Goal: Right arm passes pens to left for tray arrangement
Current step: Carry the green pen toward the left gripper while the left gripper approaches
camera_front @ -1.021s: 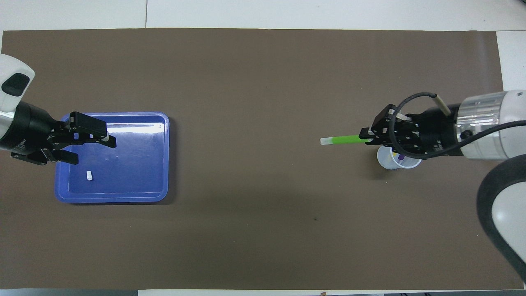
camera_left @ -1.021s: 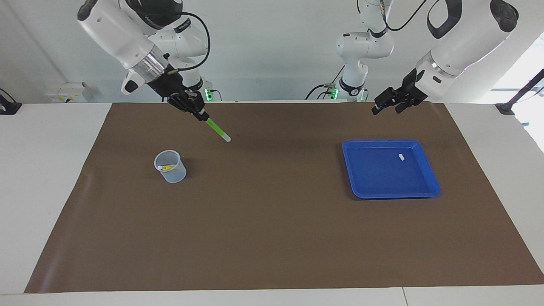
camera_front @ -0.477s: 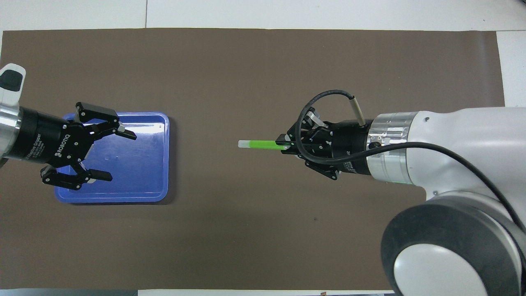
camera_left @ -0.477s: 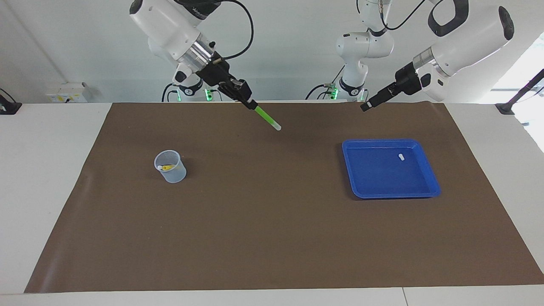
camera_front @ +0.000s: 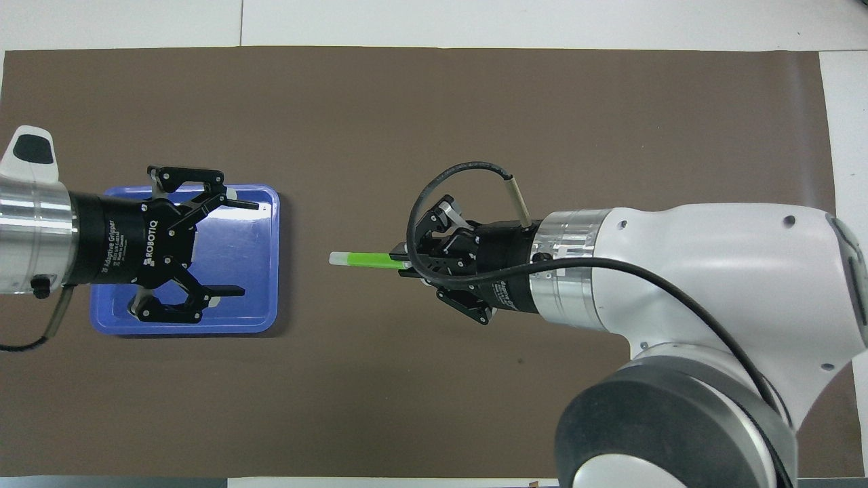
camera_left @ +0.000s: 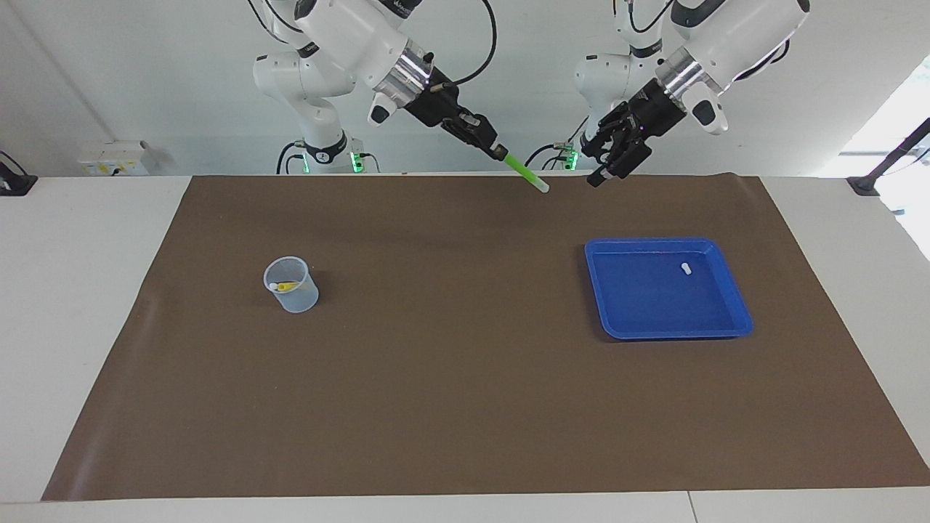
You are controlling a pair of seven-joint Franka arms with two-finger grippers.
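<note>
Right hand (camera_left: 498, 151): raised over the brown mat (camera_left: 465, 407), clamped on the green pen (camera_left: 524, 173) (pale end toward the left hand).
Left hand (camera_left: 609, 161): raised, fingers spread wide, holding nothing.
Tray (camera_left: 735, 298): on the bench, toward the left arm's end.
Cup (camera_left: 292, 285): holds a yellow pen (camera_left: 285, 286).

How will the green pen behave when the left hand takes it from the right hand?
The green pen stays straight though the right hand grips only one end, so it is probably stiff and light. Its slim round body could slip or roll if released loosely. The open left hand should likely close firmly on the free pale end.
</note>
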